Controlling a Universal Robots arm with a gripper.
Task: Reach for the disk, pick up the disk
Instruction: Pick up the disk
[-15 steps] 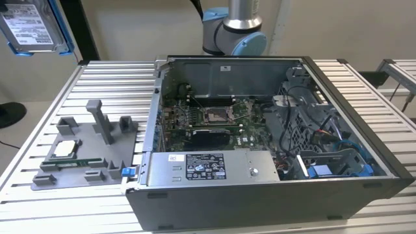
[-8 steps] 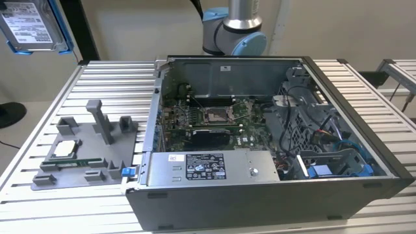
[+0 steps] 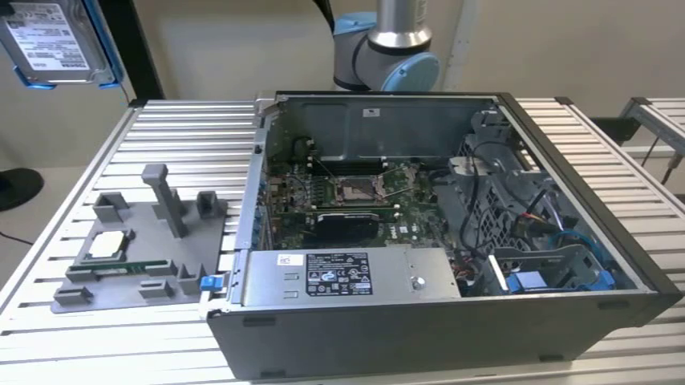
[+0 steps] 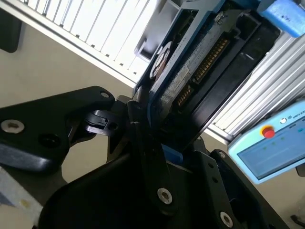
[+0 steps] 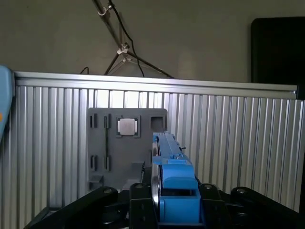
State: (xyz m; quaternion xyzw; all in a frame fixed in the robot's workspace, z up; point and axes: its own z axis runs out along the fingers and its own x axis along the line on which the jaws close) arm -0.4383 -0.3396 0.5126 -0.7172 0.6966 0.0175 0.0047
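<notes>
Currently held: disk (image 3: 56,40), clamped edgewise by the tool (image 5: 172,188) in both wrist views.
Disk place: in the air, clear of the tabletop (image 3: 182,128), at 10 o'clock from the case (image 3: 428,341) in the exterior view.
At 9 o'clock of case: tray (image 3: 118,285) on the tabletop, chip (image 3: 107,243) on it.

Ribbed metal table (image 3: 172,136), grey fixture plate (image 3: 188,250), open computer case (image 3: 428,337)

Unreadable printed label (image 3: 45,34) on the disk (image 3: 62,56)
</notes>
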